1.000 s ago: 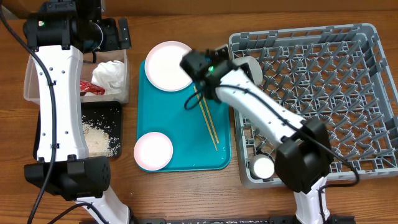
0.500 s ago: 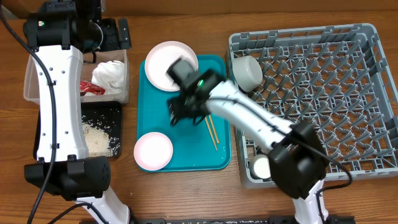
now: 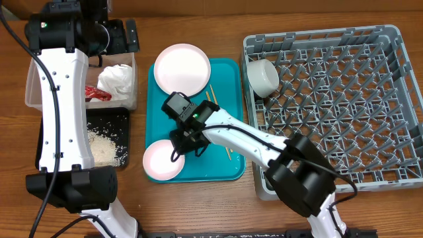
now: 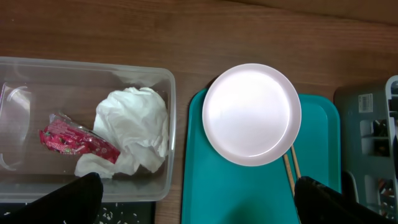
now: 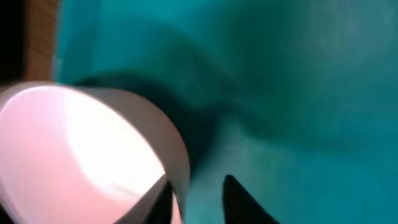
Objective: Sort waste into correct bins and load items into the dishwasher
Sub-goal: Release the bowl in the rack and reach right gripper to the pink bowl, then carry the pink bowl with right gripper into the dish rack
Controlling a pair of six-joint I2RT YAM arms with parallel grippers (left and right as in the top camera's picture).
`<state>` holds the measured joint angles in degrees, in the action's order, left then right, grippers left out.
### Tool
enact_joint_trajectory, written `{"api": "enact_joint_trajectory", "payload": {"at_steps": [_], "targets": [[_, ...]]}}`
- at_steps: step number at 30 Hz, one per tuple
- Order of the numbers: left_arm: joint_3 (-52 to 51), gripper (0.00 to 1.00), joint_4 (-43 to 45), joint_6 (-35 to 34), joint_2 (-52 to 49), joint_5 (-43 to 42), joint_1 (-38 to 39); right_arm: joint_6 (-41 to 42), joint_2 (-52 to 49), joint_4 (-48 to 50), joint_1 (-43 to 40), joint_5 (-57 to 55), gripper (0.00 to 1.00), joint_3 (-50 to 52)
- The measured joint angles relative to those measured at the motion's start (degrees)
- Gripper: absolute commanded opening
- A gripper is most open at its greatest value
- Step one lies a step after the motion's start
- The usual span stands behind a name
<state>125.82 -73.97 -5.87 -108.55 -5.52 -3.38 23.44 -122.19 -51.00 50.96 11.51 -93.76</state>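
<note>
A pale pink bowl sits at the front left of the teal serving tray. My right gripper straddles the bowl's rim, one finger inside against the wall and the other outside with a gap; the jaws are still apart. A white plate and two chopsticks also lie on the tray. A white cup stands in the grey dish rack. The napkin and red wrapper lie in the clear tub. My left gripper hangs open high above.
The black tray in front of the tub holds loose rice. The rack fills the right half of the table. My left arm reaches along the left side over the tub and black tray.
My right gripper left the rack, crossed the teal tray toward the front left, came down on the pink bowl's rim and narrowed its jaws. The left arm stayed put.
</note>
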Motion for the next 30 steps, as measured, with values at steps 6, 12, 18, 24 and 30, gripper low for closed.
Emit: {"api": "enact_joint_trajectory", "payload": {"at_steps": [6,12,18,24,30], "targets": [[0.0,1.0,0.0,0.0,0.0,0.0,0.0,0.4,-1.2,-0.5,-0.2,0.3,0.06,-0.1],[0.0,1.0,0.0,0.0,0.0,0.0,0.0,1.0,-1.2,-4.7,-0.7,-1.1,0.04,-2.1],[0.0,1.0,0.0,0.0,0.0,0.0,0.0,6.0,0.9,-13.4,-2.1,-13.4,0.04,-4.6],[0.0,1.0,0.0,0.0,0.0,0.0,0.0,14.4,9.6,-24.1,-2.5,-30.0,0.04,-4.7],[0.0,1.0,0.0,0.0,0.0,0.0,0.0,26.1,18.2,-38.4,-2.8,-47.4,0.04,-5.3]]}}
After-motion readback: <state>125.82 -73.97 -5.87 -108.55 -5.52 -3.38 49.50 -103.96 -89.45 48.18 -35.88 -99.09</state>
